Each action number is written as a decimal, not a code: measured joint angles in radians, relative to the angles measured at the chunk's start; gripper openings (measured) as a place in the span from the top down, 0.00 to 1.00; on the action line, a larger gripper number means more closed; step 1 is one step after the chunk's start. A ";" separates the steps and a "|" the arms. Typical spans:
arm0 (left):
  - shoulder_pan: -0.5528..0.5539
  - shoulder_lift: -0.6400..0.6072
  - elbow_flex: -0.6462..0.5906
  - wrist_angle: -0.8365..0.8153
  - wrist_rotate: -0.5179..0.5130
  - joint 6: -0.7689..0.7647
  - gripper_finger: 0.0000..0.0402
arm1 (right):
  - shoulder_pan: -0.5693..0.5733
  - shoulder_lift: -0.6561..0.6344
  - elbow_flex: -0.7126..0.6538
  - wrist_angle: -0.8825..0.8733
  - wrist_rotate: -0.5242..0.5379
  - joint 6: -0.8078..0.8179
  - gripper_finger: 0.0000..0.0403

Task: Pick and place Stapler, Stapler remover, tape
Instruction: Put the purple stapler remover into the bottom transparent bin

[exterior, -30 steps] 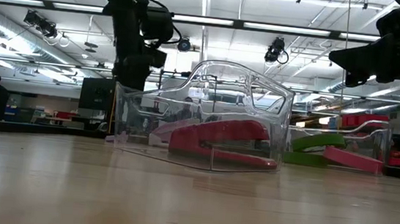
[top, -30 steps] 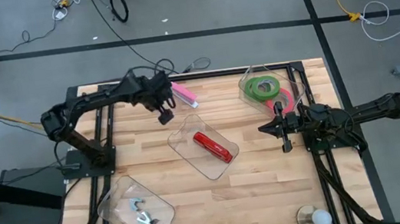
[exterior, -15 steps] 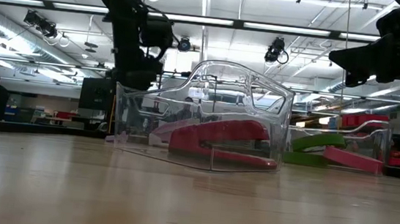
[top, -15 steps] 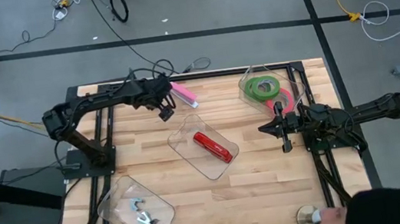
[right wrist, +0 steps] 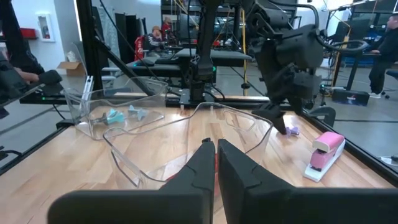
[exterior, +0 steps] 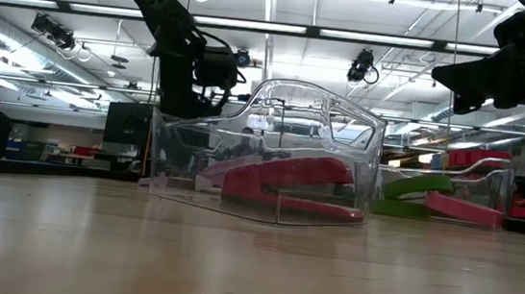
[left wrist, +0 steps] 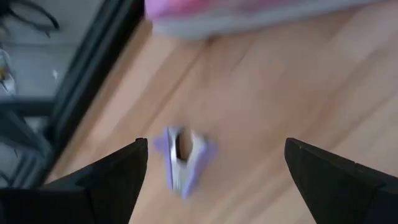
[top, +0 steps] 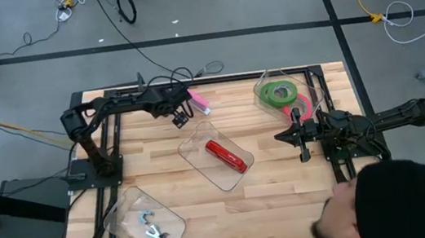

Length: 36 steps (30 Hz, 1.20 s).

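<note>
A purple stapler remover [left wrist: 181, 158] lies on the bare wood near the table's far edge, beside a pink stapler [right wrist: 326, 149] [top: 197, 101]. My left gripper [left wrist: 214, 146] [top: 182, 120] hangs open over the remover, pointing steeply down, one finger on either side and clear of it. A red stapler [top: 226, 156] lies in a clear tray [top: 197, 149] at mid-table. Green tape [top: 279, 92] and red-pink tape [top: 303, 109] sit in a clear container at the far right. My right gripper [right wrist: 216, 146] [top: 285, 136] waits shut at the right, level.
A second clear tray [top: 118, 218] at the near left holds more stapler removers [top: 153, 229]. A person's head [top: 420, 198] leans over the table's near right corner. Bare wood lies between the trays and along the near edge.
My left gripper has sunk toward the table and tipped further downward, drifting a little toward the pink stapler; it stays open. A person's head has come in over the near right corner.
</note>
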 joint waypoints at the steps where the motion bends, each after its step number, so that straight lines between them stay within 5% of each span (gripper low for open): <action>1: -0.003 0.005 0.000 0.025 -0.011 0.018 0.06 | 0.000 0.000 0.000 0.000 0.000 0.000 0.95; 13: -0.021 0.062 0.043 -0.039 -0.079 -0.029 0.06 | 0.000 0.000 0.000 0.000 -0.001 0.000 0.95; 36: -0.013 0.096 0.100 -0.241 0.085 -0.088 0.06 | 0.000 0.000 0.000 0.000 0.000 0.000 0.95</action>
